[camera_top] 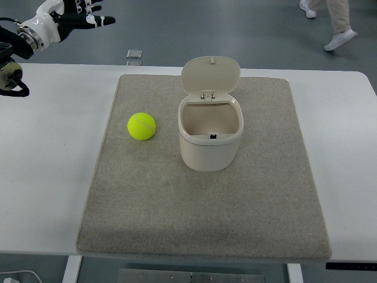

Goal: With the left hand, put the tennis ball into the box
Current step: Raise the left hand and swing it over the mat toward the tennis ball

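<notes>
- Left hand [79, 16], entering from the upper left corner, hung beyond the far edge of the counter [53, 177] with its fingers [101, 20] spread and holding nothing; it was well apart from the box and from the ball. No right hand appeared.
- Tennis ball [142, 126] lay on the mat just to the left of the box [210, 137], apart from its wall and free on all sides.
- Handling, as a judgement: the ball was probably light, felt-covered and slightly yielding, so it should grip well; being round, it could roll if nudged. A grasp from above, fingers closing around its widest part, seemed the most suitable.
- Box stood upright near the middle of the mat, its hinged lid [210, 73] tilted back on the far side, leaving the mouth open and, as far as could be seen, empty.
- Surface: a grey-beige fibrous mat [200, 218] covered the white counter around the box; its nap should damp rolling.
- Room: grey floor lay beyond the box, where a person's legs [339, 23] showed at the upper right.
</notes>
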Tool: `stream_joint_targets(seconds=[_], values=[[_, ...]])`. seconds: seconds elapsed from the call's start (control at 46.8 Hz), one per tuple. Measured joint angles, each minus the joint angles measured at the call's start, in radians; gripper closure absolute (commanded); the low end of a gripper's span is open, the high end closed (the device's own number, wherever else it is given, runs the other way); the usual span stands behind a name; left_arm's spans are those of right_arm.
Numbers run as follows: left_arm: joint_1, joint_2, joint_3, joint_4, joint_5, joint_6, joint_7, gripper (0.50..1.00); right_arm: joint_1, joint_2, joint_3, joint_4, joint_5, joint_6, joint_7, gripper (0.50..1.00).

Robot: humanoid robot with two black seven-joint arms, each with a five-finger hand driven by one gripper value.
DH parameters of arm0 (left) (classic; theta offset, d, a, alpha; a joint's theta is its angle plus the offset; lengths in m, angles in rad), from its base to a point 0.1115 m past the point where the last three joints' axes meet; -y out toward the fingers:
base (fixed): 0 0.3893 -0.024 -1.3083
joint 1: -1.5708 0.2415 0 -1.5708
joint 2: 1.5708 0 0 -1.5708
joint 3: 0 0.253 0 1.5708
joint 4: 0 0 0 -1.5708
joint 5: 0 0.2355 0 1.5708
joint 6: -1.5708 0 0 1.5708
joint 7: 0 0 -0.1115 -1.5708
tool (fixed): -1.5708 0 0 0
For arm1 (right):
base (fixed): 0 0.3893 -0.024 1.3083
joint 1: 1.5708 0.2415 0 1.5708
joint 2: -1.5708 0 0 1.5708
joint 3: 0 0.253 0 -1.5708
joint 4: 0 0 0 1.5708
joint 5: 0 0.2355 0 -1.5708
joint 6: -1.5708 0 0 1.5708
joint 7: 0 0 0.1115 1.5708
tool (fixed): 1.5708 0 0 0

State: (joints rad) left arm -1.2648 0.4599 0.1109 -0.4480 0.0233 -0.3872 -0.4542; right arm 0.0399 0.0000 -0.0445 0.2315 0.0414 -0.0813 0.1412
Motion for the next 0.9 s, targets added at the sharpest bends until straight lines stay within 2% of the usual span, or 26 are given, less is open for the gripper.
stream_joint_targets(seconds=[0.214, 0.62, 0.898], values=[[-0.006, -0.003, 0.052, -0.034, 0.037, -0.067, 0.014, 0.519, 0.0, 0.0, 0.0, 0.0, 0.0, 0.0, 0.0, 0.562], [0.005, -0.014, 0.069, -0.04, 0.346, -0.094, 0.014, 0.527, 0.0, 0.0, 0.0, 0.0, 0.0, 0.0, 0.0, 0.562], [-0.005, -0.008, 0.07, -0.119, 0.431, -0.104, 0.014, 0.534, 0.0, 0.0, 0.0, -0.001, 0.0, 0.0, 0.0, 0.562]])
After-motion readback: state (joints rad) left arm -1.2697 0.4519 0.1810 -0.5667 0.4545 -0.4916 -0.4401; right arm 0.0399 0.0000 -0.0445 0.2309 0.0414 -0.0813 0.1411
